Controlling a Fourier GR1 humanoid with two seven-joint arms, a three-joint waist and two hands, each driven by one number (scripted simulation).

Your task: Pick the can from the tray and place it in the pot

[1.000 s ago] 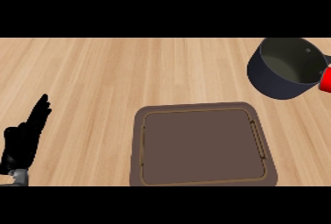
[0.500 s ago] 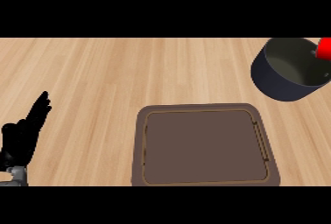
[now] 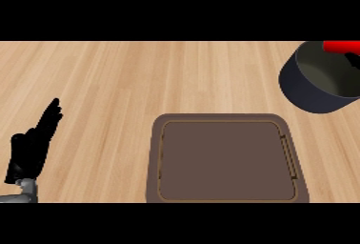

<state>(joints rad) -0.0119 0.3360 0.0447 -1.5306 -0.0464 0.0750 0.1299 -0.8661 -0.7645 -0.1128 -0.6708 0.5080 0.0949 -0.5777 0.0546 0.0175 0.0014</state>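
Head view of the wooden worktop (image 3: 162,76): a brown tray (image 3: 226,159) lies at 6 o'clock and a dark pot (image 3: 320,78) stands at 2 o'clock, well apart from it. The red can (image 3: 342,46) shows at the pot's upper rim, cut by the frame edge; the right hand is mostly out of view, only its black fingertips showing just below the can. The left hand (image 3: 32,147) rests at 8 o'clock, fingers straight, together, holding nothing.

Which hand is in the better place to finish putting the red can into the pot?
The right, probably. The red can already sits at the pot's top rim at the view's far right, the robot's right side. The left hand rests open at the far left edge, beyond the tray. The right hand itself is only partly visible, its fingertips at the can.
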